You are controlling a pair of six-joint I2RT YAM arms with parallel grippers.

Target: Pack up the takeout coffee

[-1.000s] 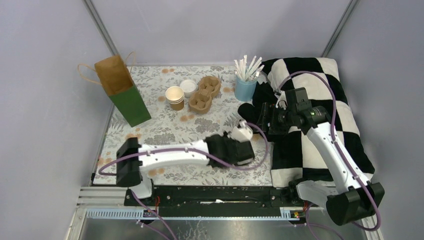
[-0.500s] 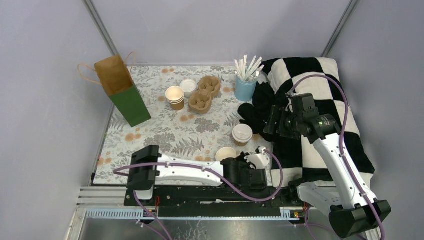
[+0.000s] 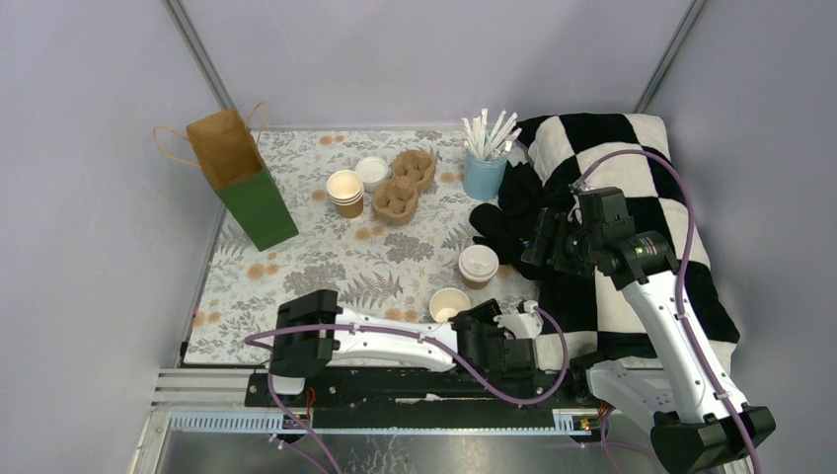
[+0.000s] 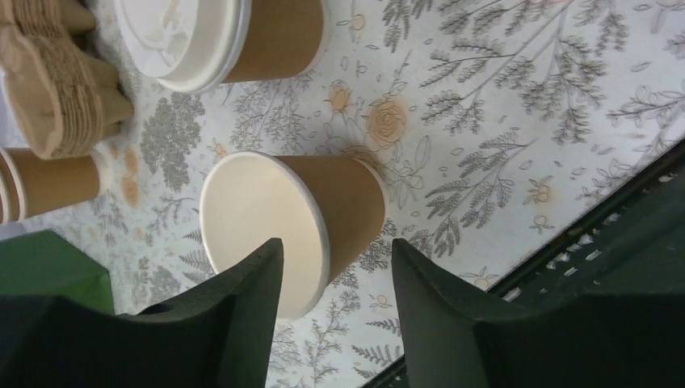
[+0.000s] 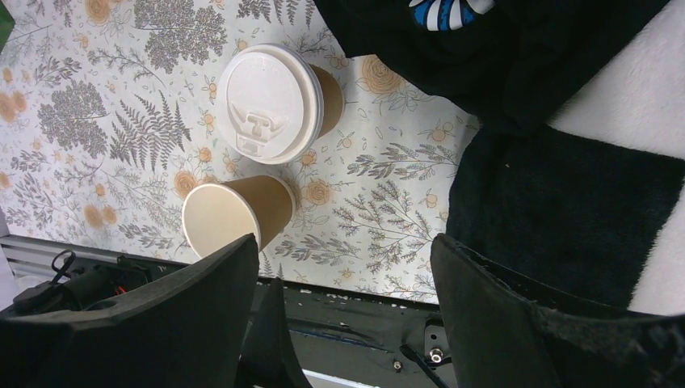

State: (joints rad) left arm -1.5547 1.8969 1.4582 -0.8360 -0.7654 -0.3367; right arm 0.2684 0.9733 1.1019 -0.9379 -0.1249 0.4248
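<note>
An unlidded paper cup (image 3: 449,303) stands upright at seven o'clock of the lidded cup (image 3: 479,265) — seemingly waiting to be capped. The left gripper (image 4: 335,250) and right gripper (image 5: 343,250) both gape, holding nothing.

Lighting: bright, even, diffuse, from overhead. Shadows on the tablecloth (image 3: 326,257) are faint and soft-edged. Top view sharp throughout. Wrist views: left gripper (image 4: 337,250) and right gripper (image 5: 343,238) render dark and slightly soft; tablecloth print sharp

Floral table (image 3: 326,252) bears cups (image 3: 478,265), carrier (image 3: 403,186), bag (image 3: 242,178), blanket (image 3: 632,188).
</note>
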